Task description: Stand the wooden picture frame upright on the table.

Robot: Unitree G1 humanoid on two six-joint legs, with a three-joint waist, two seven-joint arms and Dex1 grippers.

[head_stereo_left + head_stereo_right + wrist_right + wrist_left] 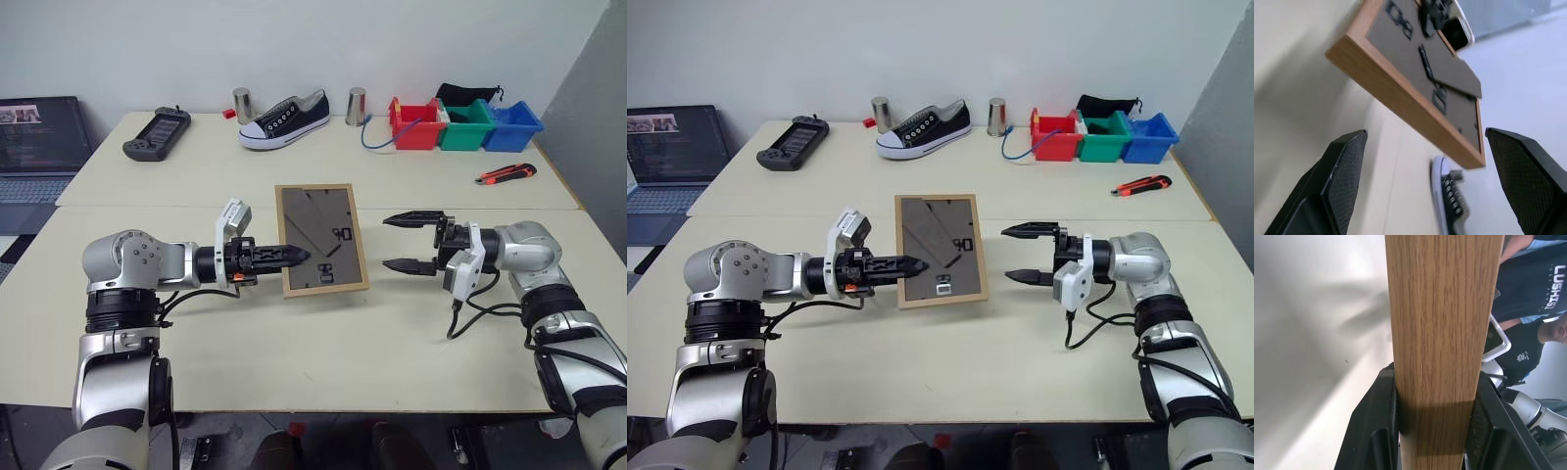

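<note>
Over the middle of the table (294, 362), just in front of its seam line, the wooden picture frame (321, 238) is held with its dark grey-brown back facing the head camera. It is a small rectangle with a light oak border whose grain runs lengthwise, and the flat back board carries a fold-out stand panel, a small metal clip and black marks. The left gripper (294, 257) reaches in from the left, pointing roughly level, and its two black fingers are clamped on the frame's left edge; in the left wrist view the wooden edge (1442, 333) runs up between the ribbed pads (1376, 431), pressed on both sides. Whether the frame's lower edge touches the tabletop cannot be told.

The right gripper (419, 241) sits just to the right of the frame, apart from it, with its pointed black fingers spread wide, one above the other, and nothing between them. Its textured fingertips (1344, 171) flank the frame in the right wrist view.

The tabletop is pale cream and smooth. Along its far side lie a black game controller (157, 133), a black-and-white canvas shoe (285, 119), two metal cups (242, 105), red, green and blue plastic bins (465, 125) and an orange-handled box cutter (506, 174). A laptop (39, 137) stands at the far left.
</note>
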